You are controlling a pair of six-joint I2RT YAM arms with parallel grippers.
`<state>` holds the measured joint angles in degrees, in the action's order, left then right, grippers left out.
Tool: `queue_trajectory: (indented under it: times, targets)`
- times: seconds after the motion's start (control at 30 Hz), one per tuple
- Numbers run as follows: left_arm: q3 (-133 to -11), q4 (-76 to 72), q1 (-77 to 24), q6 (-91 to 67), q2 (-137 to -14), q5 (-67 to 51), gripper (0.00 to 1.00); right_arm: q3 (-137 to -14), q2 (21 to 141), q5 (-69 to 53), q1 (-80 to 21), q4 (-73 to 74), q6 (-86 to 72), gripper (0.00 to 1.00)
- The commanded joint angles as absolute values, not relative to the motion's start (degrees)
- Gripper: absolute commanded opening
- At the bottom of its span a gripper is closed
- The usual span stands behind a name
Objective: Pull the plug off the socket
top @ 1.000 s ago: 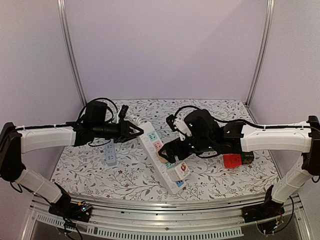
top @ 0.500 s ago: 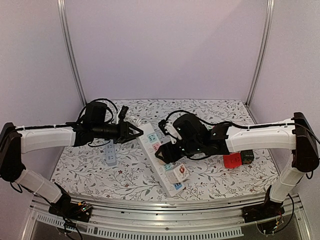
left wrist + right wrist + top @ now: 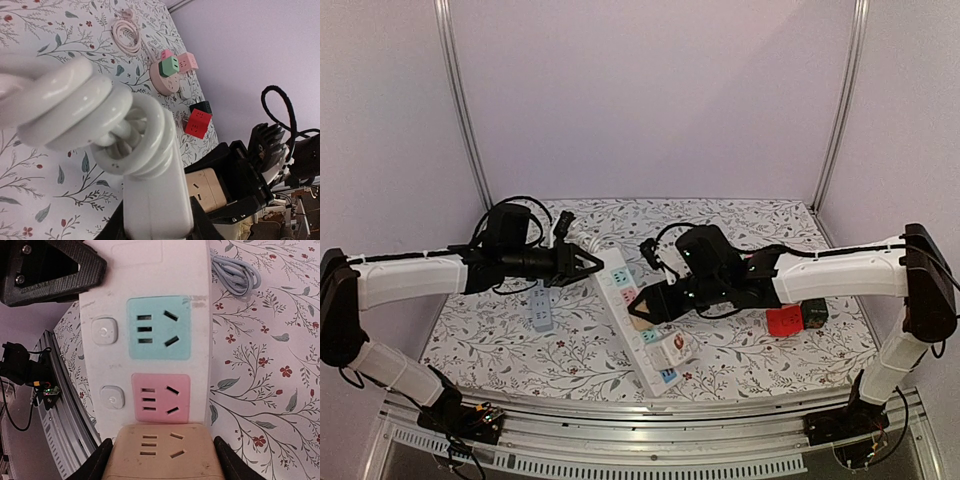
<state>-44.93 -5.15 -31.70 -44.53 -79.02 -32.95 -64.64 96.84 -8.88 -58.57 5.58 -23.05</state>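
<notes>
A white power strip point(image 3: 632, 322) is held up diagonally above the floral table. My left gripper point(image 3: 592, 266) is shut on its far, cable end; in the left wrist view the strip point(image 3: 150, 195) fills the gap between the black fingers point(image 3: 199, 220) of the gripper point(image 3: 157, 226), with the coiled white cable point(image 3: 100, 117) above. My right gripper point(image 3: 645, 308) is shut on a beige plug point(image 3: 165, 452) that sits on the strip just below the pink socket point(image 3: 160, 397) and the teal socket point(image 3: 159, 327). The right gripper point(image 3: 165, 462) has one jaw on each side of the plug. I cannot tell whether the plug is seated or lifted.
A white plug with a red mark point(image 3: 677, 345) sits lower on the strip. A red cube point(image 3: 782, 320) and a dark green cube point(image 3: 815, 313) lie at the right. A grey strip point(image 3: 540, 310) lies at the left. A round pink socket point(image 3: 167, 75) and a grey cable coil point(image 3: 235, 272) lie further back.
My right arm has shifted left along the strip and now grips the beige plug. The strip's near end has swung slightly left. My left gripper has hardly moved.
</notes>
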Motion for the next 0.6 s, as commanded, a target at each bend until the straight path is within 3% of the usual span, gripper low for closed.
queue_trajectory:
  times: [0.0,0.4,0.57]
  targets:
    - [-43.52,-6.71,-31.55,-37.63,-77.14,-32.57,0.0,-63.83,95.3,-14.66,-58.16,0.48,-26.01,0.15]
    - [-44.8,-0.18,-30.87,-40.08,-78.59,-22.61,0.0,-71.7,97.89,12.8,-66.71,15.21,-21.5,0.12]
    - [-45.16,-0.36,-30.67,-39.18,-78.88,-23.58,0.0,-72.66,98.81,13.68,-67.33,15.68,-23.08,0.11]
